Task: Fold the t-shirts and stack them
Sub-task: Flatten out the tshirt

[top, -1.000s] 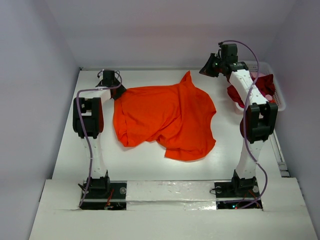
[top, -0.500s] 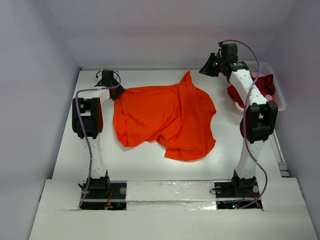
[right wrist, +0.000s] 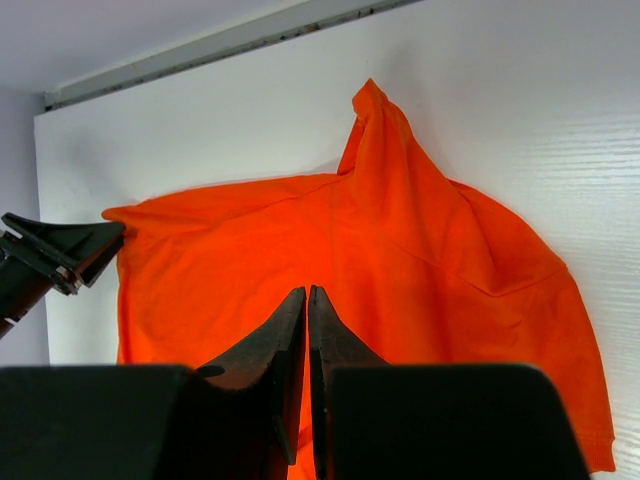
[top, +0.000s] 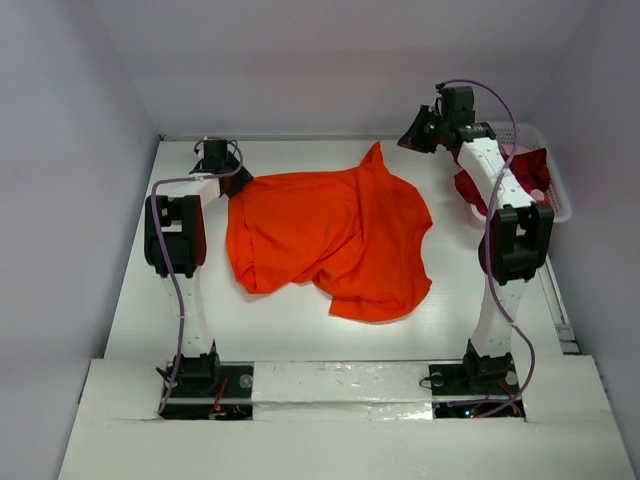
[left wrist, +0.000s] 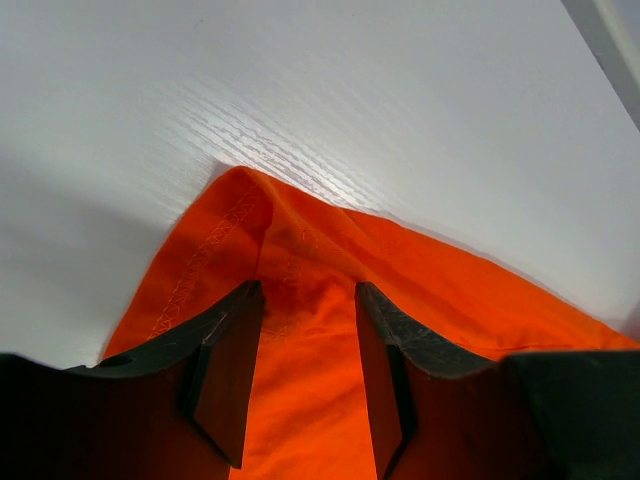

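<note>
Part-open left pincer (left wrist: 308, 288) straddles the orange t-shirt (top: 330, 235) at far-left of the counter (top: 290, 335); right pincer (right wrist: 306, 292), clenched empty, hangs farther

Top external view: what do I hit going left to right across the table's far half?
Left claw → orange t-shirt → right claw → white basket, with the dark red t-shirt in it.

Orange t-shirt (top: 335, 235) crumpled mid-table; left end effector (top: 239, 185) at its corner; basket (top: 563, 200) far right.
</note>
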`<state>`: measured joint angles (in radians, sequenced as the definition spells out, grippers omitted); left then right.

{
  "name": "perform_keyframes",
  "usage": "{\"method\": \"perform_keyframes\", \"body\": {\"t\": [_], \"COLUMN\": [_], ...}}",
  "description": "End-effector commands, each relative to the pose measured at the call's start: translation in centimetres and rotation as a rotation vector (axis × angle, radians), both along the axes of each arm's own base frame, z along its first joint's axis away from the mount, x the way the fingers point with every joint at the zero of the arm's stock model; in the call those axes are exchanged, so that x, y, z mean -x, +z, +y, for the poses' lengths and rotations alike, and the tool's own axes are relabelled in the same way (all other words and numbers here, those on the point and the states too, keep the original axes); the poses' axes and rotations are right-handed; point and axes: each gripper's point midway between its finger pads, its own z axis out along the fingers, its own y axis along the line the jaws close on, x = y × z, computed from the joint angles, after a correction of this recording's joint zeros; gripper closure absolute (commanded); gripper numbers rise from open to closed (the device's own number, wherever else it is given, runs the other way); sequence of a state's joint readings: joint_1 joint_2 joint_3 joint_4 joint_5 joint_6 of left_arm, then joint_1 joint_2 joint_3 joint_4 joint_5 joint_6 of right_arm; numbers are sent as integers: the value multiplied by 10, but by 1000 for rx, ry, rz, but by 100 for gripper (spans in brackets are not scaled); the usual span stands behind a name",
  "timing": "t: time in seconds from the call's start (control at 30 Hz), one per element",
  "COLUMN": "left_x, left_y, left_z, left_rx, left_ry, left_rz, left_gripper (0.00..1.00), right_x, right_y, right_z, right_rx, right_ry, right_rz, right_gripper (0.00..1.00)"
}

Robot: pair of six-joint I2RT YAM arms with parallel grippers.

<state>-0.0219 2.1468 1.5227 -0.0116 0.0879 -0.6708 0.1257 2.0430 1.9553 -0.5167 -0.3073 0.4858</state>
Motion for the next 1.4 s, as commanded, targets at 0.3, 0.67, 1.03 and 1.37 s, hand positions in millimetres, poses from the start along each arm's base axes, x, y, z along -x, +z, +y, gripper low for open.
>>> {"method": "perform_keyframes", "body": {"t": [0.3, 0.67, 1.03, 1.37], "left_x": [-12, -11, -7, 22], "left_y": [23, 21, 20, 11], "left_z": [1, 5, 5, 24], "left_rx": [13, -2, -8, -100], "left_ry": [8, 29, 19, 65], "left_rz": [-58, -14, 5, 33], "left_gripper": [64, 76, 75, 63], "right_x": [-9, -10, -10, -10], "right_y": [17, 17, 19, 17], "right_z": [5, 6, 5, 7], "right_rx": [-9, -10, -10, -21], "right_ry": [21, 23, 21, 26], "right_rz": [-53, -53, -55, -52], "right_gripper": [90, 90, 91, 91]}}
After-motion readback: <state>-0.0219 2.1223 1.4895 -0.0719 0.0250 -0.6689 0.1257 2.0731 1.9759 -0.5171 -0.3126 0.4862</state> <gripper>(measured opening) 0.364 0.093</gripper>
